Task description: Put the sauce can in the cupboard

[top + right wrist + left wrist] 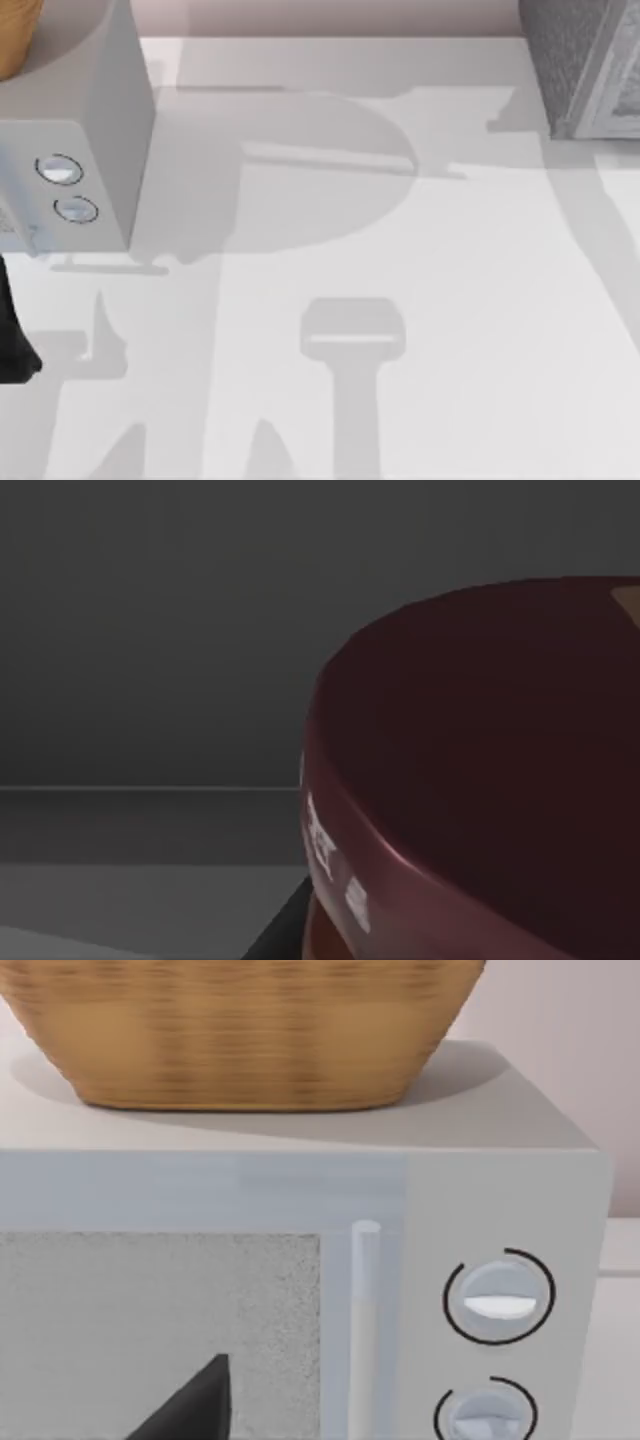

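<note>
Status at that moment:

- Right gripper: its wrist camera sat right up against the sauce can (pixel 480 780). The maroon curved body rose just ahead of the tool, with pale label marks on the nearest side. Grip state: I couldn't tell, released or clenched.
- Around the can it was all dark grey. Beyond the tool ran a flat wall with one thin horizontal line, and a slightly lighter floor strip lay below. I couldn't tell whether that was the cupboard's inside.
- Cupboard (pixel 575 60): a dark speckled box with a lighter ribbed panel, at the table's (pixel 450 300) far right corner in the top view.
- Left gripper (pixel 195 1412): one dark tip showed low in its wrist view. It pointed at the front of the pale grey box (pixel 500 1160), close ahead of the tool. Grip state: I couldn't tell here either.
- Straight ahead of that tip was the box's speckled window panel (pixel 150 1310). Just beside the panel stood the vertical handle (pixel 365 1310), and past the handle were two round dials (pixel 498 1298), one above the other.
- A woven basket (pixel 240 1030) sat on top of the box, above and beyond the left tool.
- In the top view the left arm (pixel 12 335) was a dark shape at the table's left edge, just in front of the box.
</note>
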Controlling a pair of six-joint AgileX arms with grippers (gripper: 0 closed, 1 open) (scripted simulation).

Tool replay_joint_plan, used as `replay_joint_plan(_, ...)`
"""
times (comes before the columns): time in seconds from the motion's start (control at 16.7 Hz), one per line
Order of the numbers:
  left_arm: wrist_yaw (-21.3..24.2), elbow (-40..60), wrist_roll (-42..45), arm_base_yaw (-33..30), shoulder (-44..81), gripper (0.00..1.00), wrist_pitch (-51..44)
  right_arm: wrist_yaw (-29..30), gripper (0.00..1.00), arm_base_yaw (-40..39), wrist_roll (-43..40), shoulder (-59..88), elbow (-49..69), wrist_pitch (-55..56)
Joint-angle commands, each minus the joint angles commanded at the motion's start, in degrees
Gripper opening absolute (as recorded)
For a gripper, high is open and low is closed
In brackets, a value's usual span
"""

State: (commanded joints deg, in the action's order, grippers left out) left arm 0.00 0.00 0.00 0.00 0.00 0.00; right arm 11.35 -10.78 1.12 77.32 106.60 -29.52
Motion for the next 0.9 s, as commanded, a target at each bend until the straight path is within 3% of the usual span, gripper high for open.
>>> replay_joint_plan(0.9,0.0,0.0,0.0,0.0,0.0,1.0,0.0,-4.42,0.0,4.89,-0.03,29.6,25.1,4.58)
